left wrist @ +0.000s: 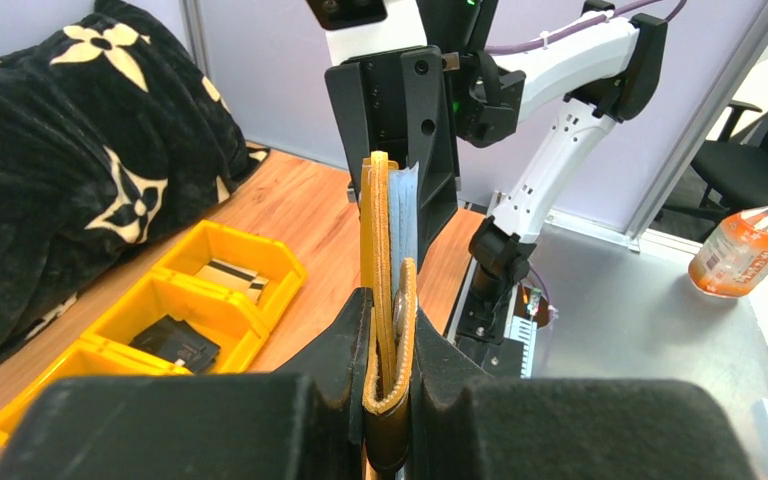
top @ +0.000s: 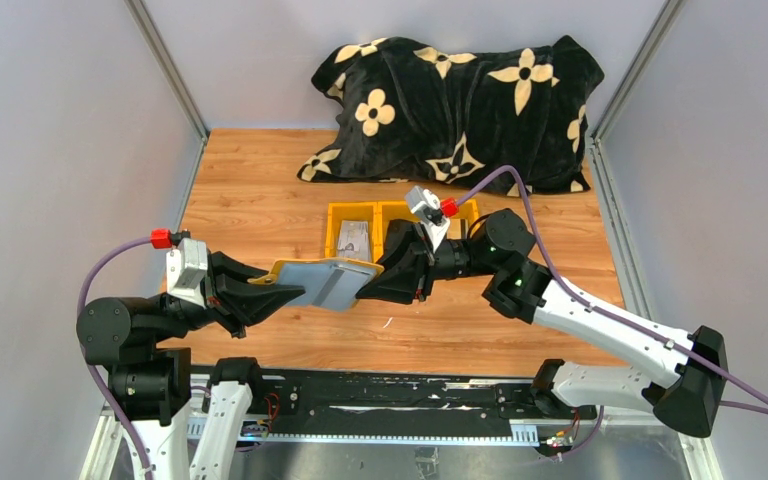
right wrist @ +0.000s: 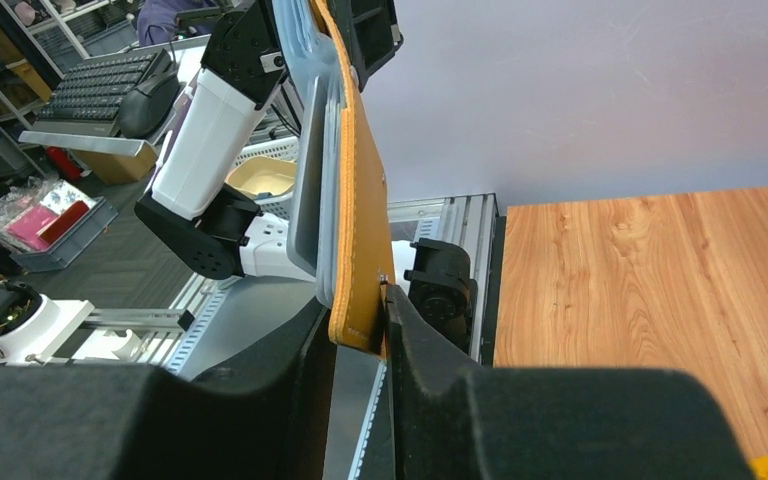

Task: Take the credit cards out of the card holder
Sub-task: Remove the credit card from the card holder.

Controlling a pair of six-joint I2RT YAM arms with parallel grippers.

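Observation:
The mustard-yellow card holder [top: 295, 268] hangs in the air between my two grippers, above the table's front middle. Its grey see-through sleeve [top: 335, 285] faces up; I cannot tell whether cards are inside. My left gripper [top: 278, 283] is shut on its left end, with the snap tab pinched between the fingers in the left wrist view [left wrist: 390, 350]. My right gripper [top: 365, 288] is shut on the right corner of the yellow leaf [right wrist: 355, 230]. A pale grey credit card [top: 353, 238] lies in the yellow bin's left compartment. Another card [left wrist: 230, 278] lies in its far compartment.
The yellow three-compartment bin [top: 332, 230] stands on the wooden table just behind the grippers, its middle partly hidden by my right arm. A black pouch [left wrist: 175, 343] lies in its middle compartment. A black floral cloth [top: 455, 95] fills the back. An orange bottle [left wrist: 745, 250] stands off the table.

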